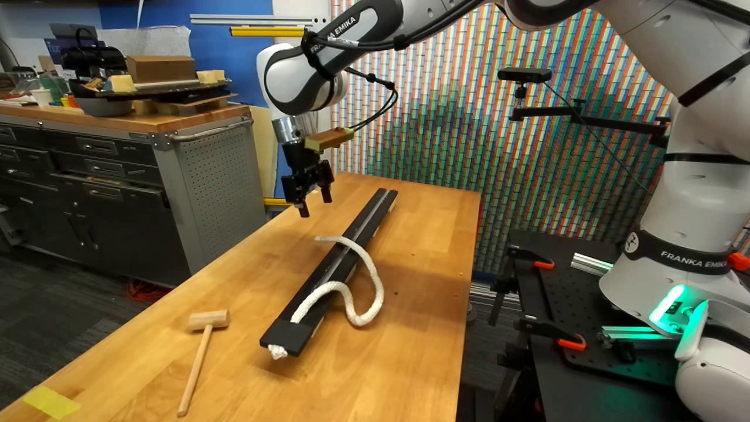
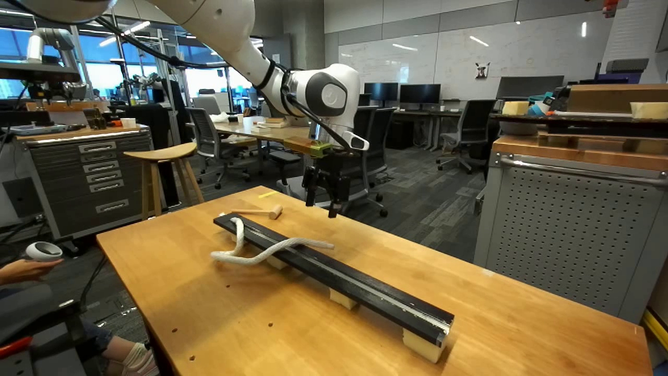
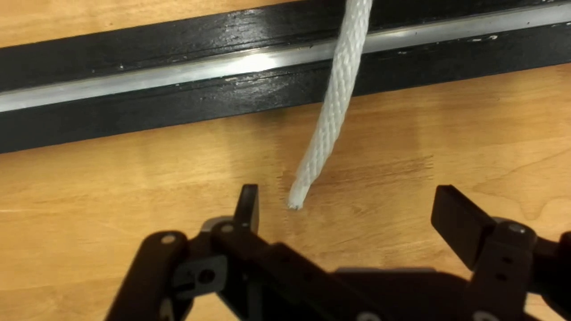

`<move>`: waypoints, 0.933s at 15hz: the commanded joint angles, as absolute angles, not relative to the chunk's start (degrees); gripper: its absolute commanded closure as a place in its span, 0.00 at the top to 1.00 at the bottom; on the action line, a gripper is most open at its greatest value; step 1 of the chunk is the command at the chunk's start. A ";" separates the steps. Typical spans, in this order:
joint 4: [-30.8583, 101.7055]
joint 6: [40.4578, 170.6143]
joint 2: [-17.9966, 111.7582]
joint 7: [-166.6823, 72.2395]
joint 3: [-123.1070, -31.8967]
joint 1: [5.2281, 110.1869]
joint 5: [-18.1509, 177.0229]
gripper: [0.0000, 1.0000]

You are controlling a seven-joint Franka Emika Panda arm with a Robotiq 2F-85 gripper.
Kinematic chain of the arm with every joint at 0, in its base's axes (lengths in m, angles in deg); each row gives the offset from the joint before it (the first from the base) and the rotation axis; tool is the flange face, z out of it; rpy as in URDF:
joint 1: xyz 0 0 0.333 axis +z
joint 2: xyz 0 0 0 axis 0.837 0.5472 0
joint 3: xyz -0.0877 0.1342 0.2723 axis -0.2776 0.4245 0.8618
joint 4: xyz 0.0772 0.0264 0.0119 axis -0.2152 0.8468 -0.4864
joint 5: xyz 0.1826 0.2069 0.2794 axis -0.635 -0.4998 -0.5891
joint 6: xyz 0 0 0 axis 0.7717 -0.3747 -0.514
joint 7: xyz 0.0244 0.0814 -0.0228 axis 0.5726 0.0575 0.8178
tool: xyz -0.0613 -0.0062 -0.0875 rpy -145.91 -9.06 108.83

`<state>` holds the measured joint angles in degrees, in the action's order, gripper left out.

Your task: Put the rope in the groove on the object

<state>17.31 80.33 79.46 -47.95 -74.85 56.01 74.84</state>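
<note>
The white rope (image 1: pixel 379 288) is passed into one end of the black bar (image 2: pixel 339 280), where a frayed tuft (image 1: pixel 278 351) is seen at the tip. From there it is curved out over one side in a loose loop and carried back across the groove (image 3: pixel 200 70), its free end pointed past the bar's opposite edge. Most of the groove's silvery floor is exposed. The bar is propped on pale blocks (image 2: pixel 343 298), which are carried by the wooden worktop (image 1: pixel 410 363). Above that free end the pincer (image 3: pixel 347 196) is held, spread wide and apart from the rope. On the same side as the free end, a wooden mallet (image 1: pixel 199 358) is laid near the bar. Yellow tape (image 1: pixel 51 401) is stuck near the worktop's edge. In an exterior view, a white controller (image 2: pixel 44 251) is held in a person's hand (image 2: pixel 31 269).
</note>
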 commanded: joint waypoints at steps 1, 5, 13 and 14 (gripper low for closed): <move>11.58 77.30 83.46 -46.99 -73.80 54.42 72.60 1.00; 9.44 75.08 85.83 -46.84 -73.63 54.22 72.12 1.00; 4.23 66.44 90.18 -45.17 -72.91 54.26 72.11 1.00; 3.38 65.68 90.77 -45.03 -72.93 54.34 72.24 1.00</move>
